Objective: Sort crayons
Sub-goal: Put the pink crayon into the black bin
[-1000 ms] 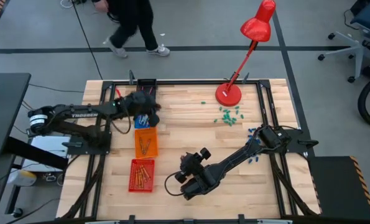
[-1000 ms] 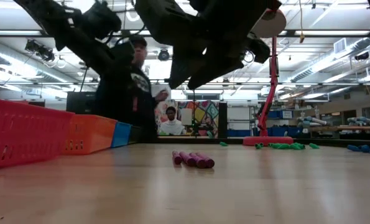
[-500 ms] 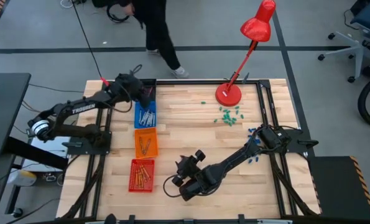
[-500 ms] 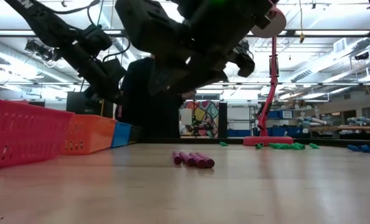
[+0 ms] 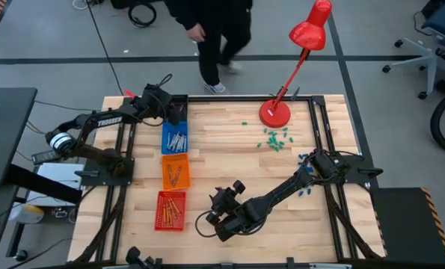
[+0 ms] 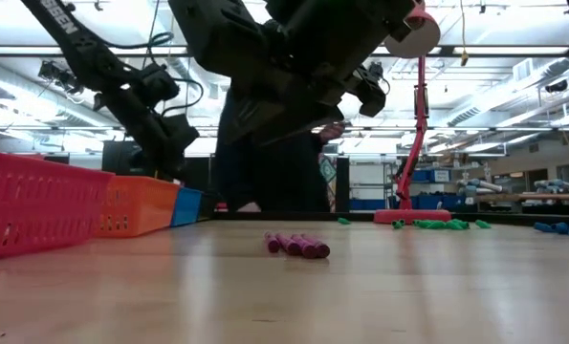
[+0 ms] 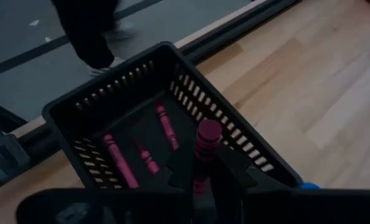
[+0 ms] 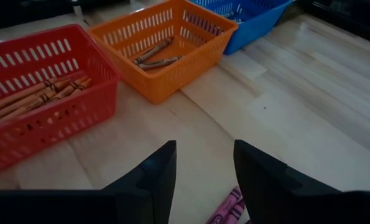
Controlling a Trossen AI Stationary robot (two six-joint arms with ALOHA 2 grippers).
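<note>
My left gripper [image 5: 162, 103] is at the table's far left corner, above a black basket [image 7: 110, 106], and is shut on a magenta crayon [image 7: 206, 140]. Three more magenta crayons [image 7: 141, 152] lie on the basket's floor. My right gripper [image 8: 203, 171] hangs open over the near middle of the table, just above a small cluster of magenta crayons [image 6: 298, 246] that lie flat on the wood. One of them [image 8: 227, 208] shows between its fingers, apart from them. My left gripper pinches the magenta crayon's lower part [image 7: 201, 168] between its two fingers. The fingers slant down toward the far edge and the crayon stands across them. Its free end [image 7: 208, 132] sticks up from the fingertips, lifted clear above the black basket.
A blue basket [image 5: 175, 139], an orange basket [image 5: 175, 171] and a red basket [image 5: 170, 210] stand in a row along the left, each with crayons in it. A red desk lamp [image 5: 274, 112], green bits [image 5: 274, 138] and blue bits [image 5: 304, 188] are on the right. A person [image 5: 218, 30] walks beyond the far edge.
My left gripper has swung from over the blue basket toward the table's far edge, sinking a little, and now carries the magenta crayon over the black basket. The person behind the table has walked to the right.
</note>
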